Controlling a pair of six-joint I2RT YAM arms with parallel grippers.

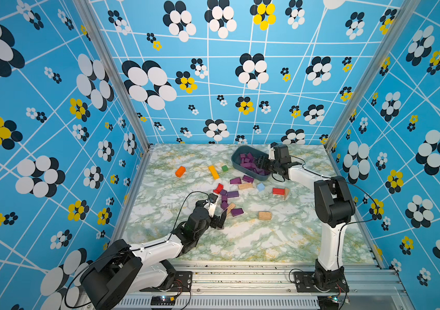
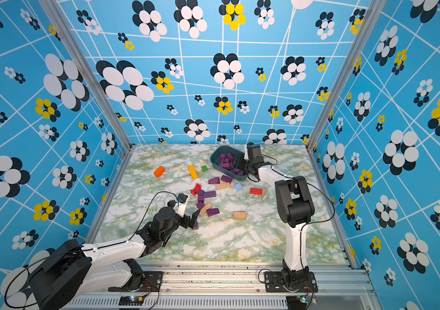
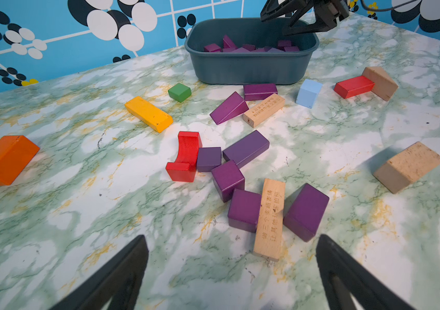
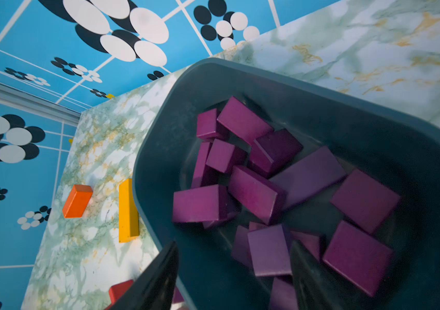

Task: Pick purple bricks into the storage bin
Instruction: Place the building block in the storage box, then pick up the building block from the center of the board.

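A: Where are the purple bricks [image 4: 253, 193]?
B: Lots lie in a heap in the storage bin [image 3: 248, 67], at the back of the surface [image 3: 79, 214]. More lie out on the surface, next to a tan block [image 3: 269, 220] and a red block [image 3: 186, 155].
A: What is the right tool [image 4: 234, 243] doing?
B: It hangs over the bin, fingers apart. One blurry purple brick [image 4: 269, 249] is between them.
A: And the left tool [image 3: 232, 237]?
B: Wide apart, holding nothing, low by the loose bricks

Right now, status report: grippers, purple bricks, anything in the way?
Left gripper open, empty. Right gripper open over bin. Several purple bricks loose on table. Tan block lies between two of them.
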